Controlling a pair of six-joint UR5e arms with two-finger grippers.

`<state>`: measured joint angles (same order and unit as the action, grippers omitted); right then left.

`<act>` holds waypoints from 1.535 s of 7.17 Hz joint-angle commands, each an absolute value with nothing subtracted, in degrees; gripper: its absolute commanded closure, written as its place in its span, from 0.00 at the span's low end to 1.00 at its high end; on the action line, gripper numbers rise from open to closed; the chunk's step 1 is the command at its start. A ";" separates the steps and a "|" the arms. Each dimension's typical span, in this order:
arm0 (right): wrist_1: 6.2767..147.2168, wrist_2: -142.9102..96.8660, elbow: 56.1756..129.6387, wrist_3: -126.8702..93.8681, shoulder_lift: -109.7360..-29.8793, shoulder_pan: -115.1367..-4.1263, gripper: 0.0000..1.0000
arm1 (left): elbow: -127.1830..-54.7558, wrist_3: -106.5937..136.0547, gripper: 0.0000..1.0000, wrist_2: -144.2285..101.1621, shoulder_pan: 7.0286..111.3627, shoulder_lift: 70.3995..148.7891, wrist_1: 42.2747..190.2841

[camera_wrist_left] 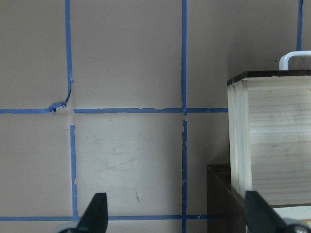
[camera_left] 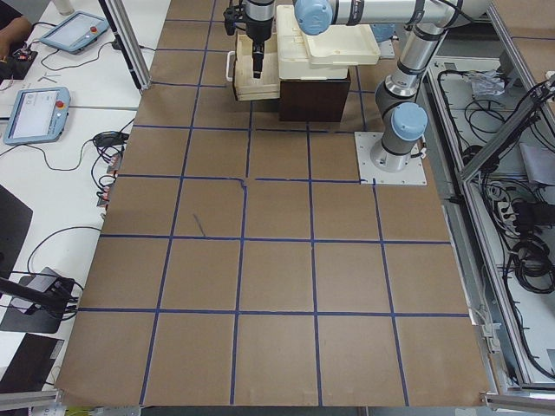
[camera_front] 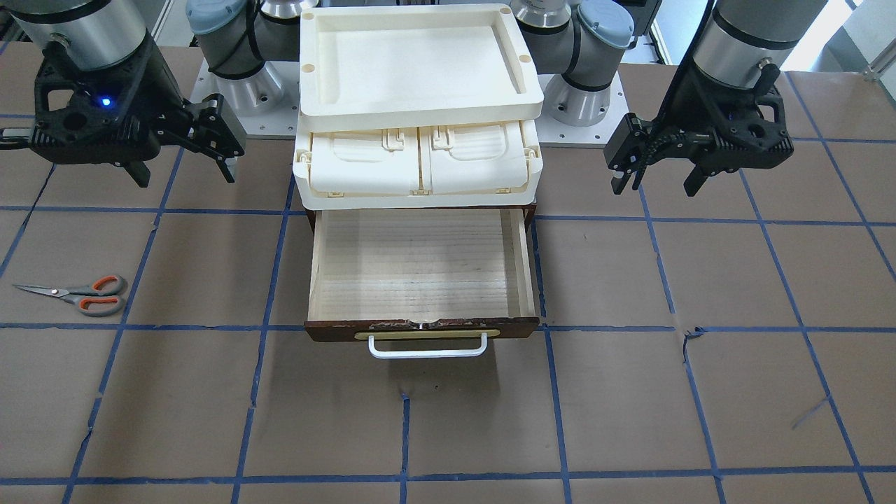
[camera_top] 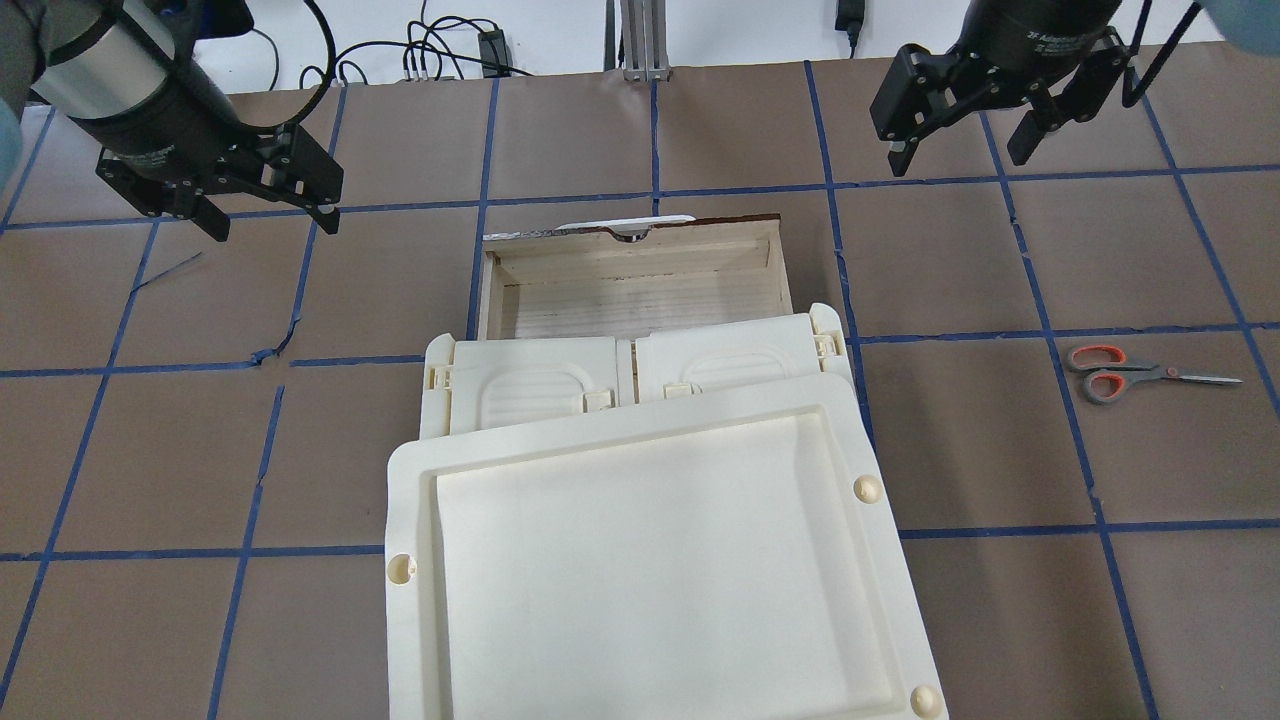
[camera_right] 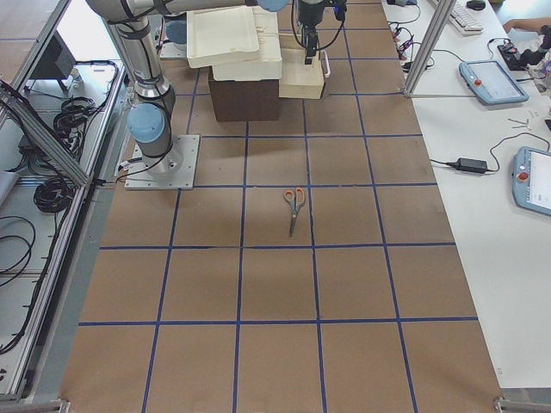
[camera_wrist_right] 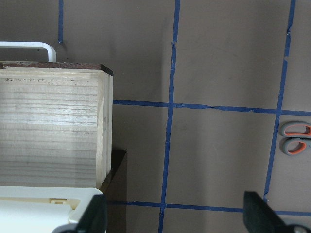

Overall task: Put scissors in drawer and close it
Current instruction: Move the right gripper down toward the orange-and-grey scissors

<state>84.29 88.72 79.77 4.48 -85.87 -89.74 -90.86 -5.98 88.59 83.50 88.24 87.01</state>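
Note:
The scissors (camera_front: 77, 294) have steel blades and grey handles with orange lining. They lie flat on the table on my right side, also in the overhead view (camera_top: 1140, 372) and the right side view (camera_right: 294, 205). Their handles show in the right wrist view (camera_wrist_right: 294, 138). The drawer (camera_front: 420, 273) is pulled open and holds nothing, its white bar handle (camera_front: 427, 348) facing away from me. It also shows from overhead (camera_top: 640, 290). My right gripper (camera_front: 183, 173) (camera_top: 957, 155) is open and empty above the table, between the drawer and the scissors. My left gripper (camera_front: 656, 183) (camera_top: 275, 225) is open and empty beside the drawer's other side.
A cream tray (camera_front: 420, 112) rests on a cream latched box (camera_front: 420, 164) atop the dark brown cabinet that houses the drawer. Brown paper with a blue tape grid covers the table. The drawer's wooden side wall shows in both wrist views (camera_wrist_left: 272, 136) (camera_wrist_right: 53, 126).

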 commanded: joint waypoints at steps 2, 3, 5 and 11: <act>84.46 88.42 80.59 11.89 -85.00 -87.73 0.00 | -90.88 -5.98 0.00 88.51 83.58 88.24 87.01; 84.29 88.50 81.38 24.05 -84.73 -84.23 0.01 | -90.88 -5.98 0.00 88.59 83.58 88.24 87.01; 84.55 88.24 85.23 44.98 -84.73 -73.79 0.01 | -90.88 -5.98 0.00 88.59 83.50 88.24 87.01; 119.11 89.30 102.18 98.43 -74.72 -55.75 0.01 | -90.88 -5.98 0.00 88.51 83.15 88.24 87.01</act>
<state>110.23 89.22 97.59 85.88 -76.76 -59.40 -90.88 -5.98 88.57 83.36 88.25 87.01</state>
